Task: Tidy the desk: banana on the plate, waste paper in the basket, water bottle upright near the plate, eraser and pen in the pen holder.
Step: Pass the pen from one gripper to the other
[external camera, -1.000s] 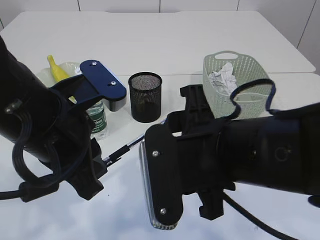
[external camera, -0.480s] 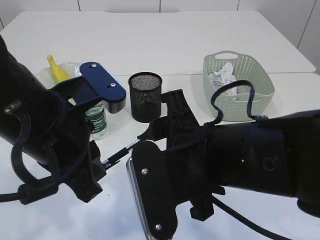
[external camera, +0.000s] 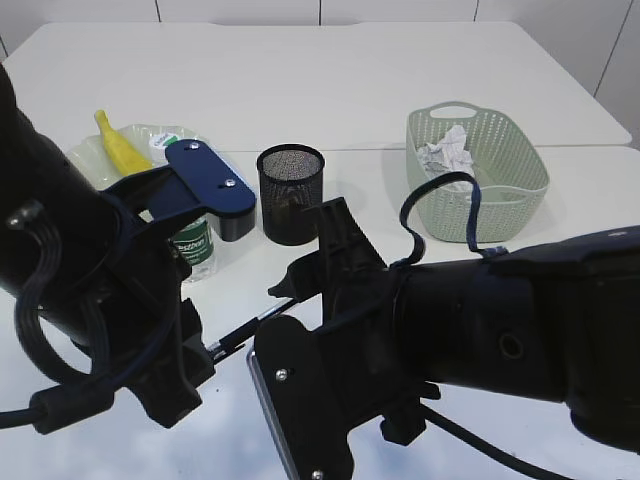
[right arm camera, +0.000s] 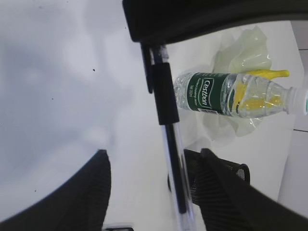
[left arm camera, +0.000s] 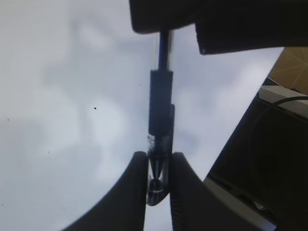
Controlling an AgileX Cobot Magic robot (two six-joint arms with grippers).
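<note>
A clear pen with a black cap (external camera: 258, 316) is held at one end by my left gripper (external camera: 212, 347), which is shut on it in the left wrist view (left arm camera: 159, 169). My right gripper (right arm camera: 154, 192) is open, and the pen (right arm camera: 169, 139) runs between its fingers, nearer the right finger. The black mesh pen holder (external camera: 291, 193) stands behind. The banana (external camera: 118, 142) lies on the pale plate (external camera: 88, 162). The water bottle (external camera: 193, 243) stands by the plate. Crumpled paper (external camera: 446, 152) is in the green basket (external camera: 500, 190). The eraser is out of view.
Both black arms fill the front of the table and hide much of it. A blue plate on the left arm's wrist (external camera: 210, 178) covers part of the bottle. The table's far edge lies behind the basket.
My right arm has swung left and down, bringing its open fingers around the pen. My left arm still holds the pen and has shifted only slightly.
</note>
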